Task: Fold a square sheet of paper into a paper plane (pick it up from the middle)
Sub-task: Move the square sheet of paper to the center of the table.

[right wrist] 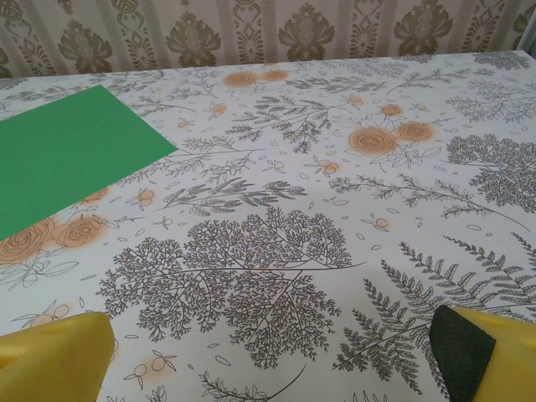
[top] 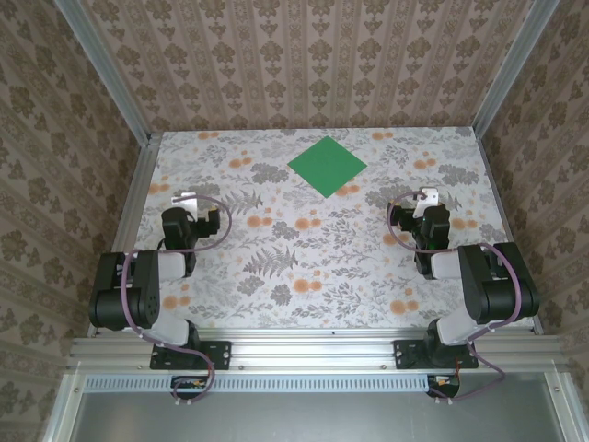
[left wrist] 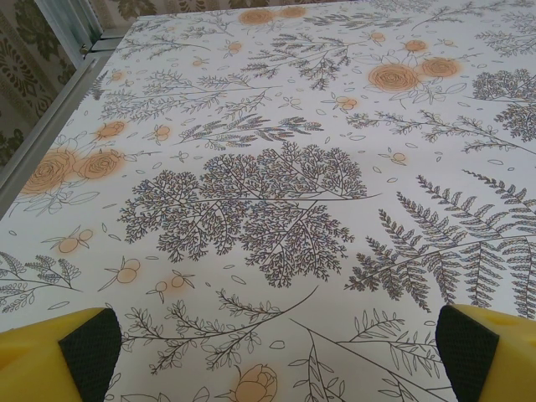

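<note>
Left hand [left wrist: 277,362] above floral tabletop [left wrist: 251,126]

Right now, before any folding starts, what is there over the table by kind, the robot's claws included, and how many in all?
green square sheet of paper: 1
open claws: 2 (left claw, right claw)
Total: 3
</note>
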